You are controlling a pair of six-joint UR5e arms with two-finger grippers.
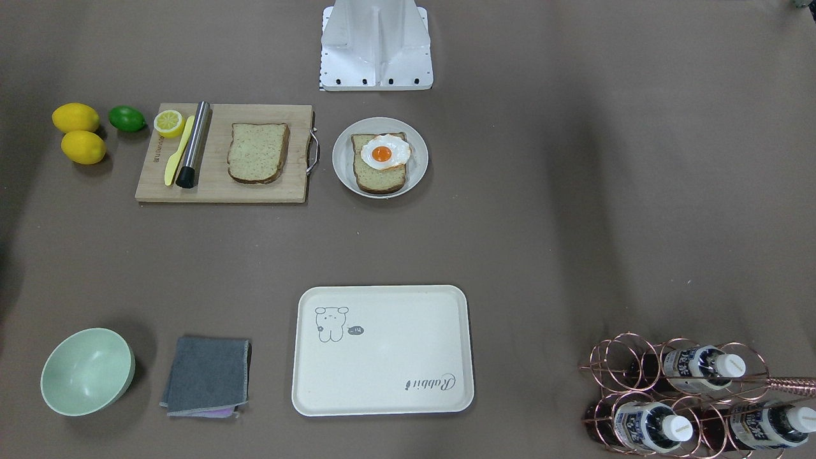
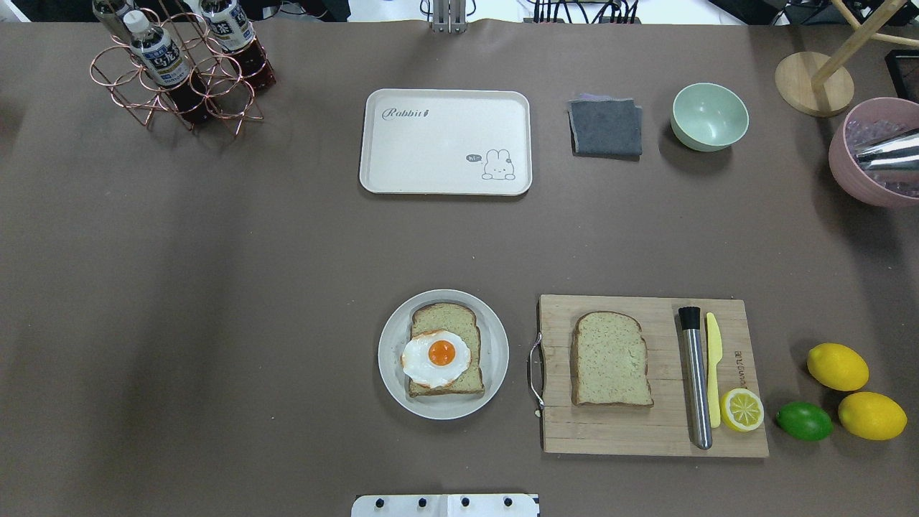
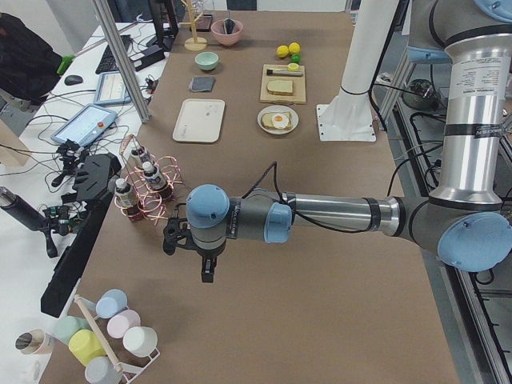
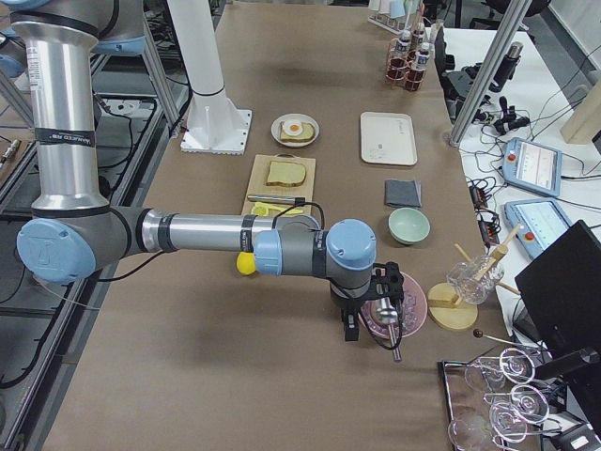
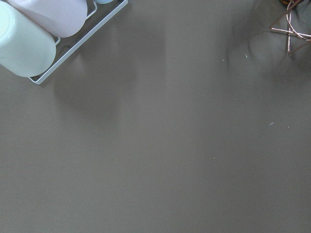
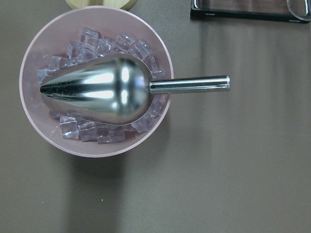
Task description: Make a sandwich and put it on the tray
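Note:
One tan bread slice (image 2: 445, 319) with a fried egg (image 2: 436, 355) on top lies on the small round plate (image 2: 391, 359); the plate also shows in the front-facing view (image 1: 341, 172). A second bread slice (image 2: 610, 359) lies on the wooden cutting board (image 2: 646, 431). The cream tray (image 2: 431, 151) is at the far middle of the table with nothing on it. The left gripper (image 3: 208, 268) hangs over the table's left end, near the bottle rack. The right gripper (image 4: 350, 327) hangs at the right end, by the pink bowl. I cannot tell whether either is open or shut.
A metal rod (image 2: 695, 380), a yellow knife (image 2: 712, 373) and a half lemon (image 2: 742, 409) lie on the board. Two lemons (image 2: 836, 366) and a lime (image 2: 804, 421) lie beside it. Further off are a grey cloth (image 2: 605, 128), a green bowl (image 2: 709, 116), a copper bottle rack (image 2: 179, 72) and a pink ice bowl with a scoop (image 6: 95, 92).

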